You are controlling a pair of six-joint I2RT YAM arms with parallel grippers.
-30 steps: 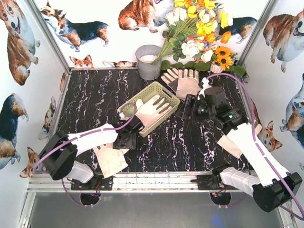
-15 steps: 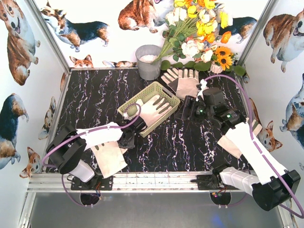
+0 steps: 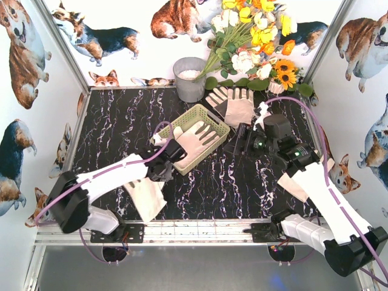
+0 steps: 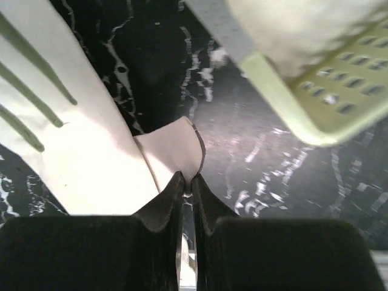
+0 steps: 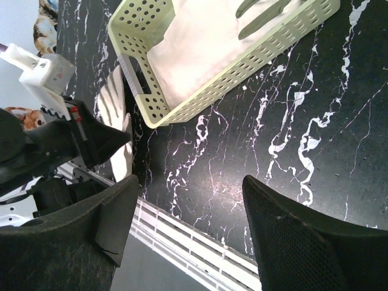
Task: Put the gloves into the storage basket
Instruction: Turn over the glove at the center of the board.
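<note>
— Starting with the left gripper [image 4: 187, 180]: clamped fully together on a turned-up flap of the flat glove [image 4: 79, 139], just off the near-left corner of the storage basket [image 4: 315, 112]. Plain to see through the left wrist camera only.

— And from above?

— Harder to read there. Pinch hidden under the arm. Flat glove on the marble table [image 3: 121, 121], near-left of the storage basket, partly beneath that arm.

— Inside the storage basket?

— Just the basket glove [image 3: 195, 138], cream, lying flat, fingers toward the far-right end. Seen almost whole from above, in part through the right wrist camera, as a mere pale blur through the left.

— Farther right?

— Just past the storage basket's far-right end, a pair of gloves [image 3: 233, 104] spread on the table. Visible from overhead alone.

— Then the right gripper [image 3: 235, 143]?

— Spread wide, gripping nothing, poised just off the storage basket's right end over bare marble. Confirmed by the right wrist camera. Well right of the storage basket, under the right arm, a pale fabric piece [image 3: 295, 187], too hidden to name.
</note>
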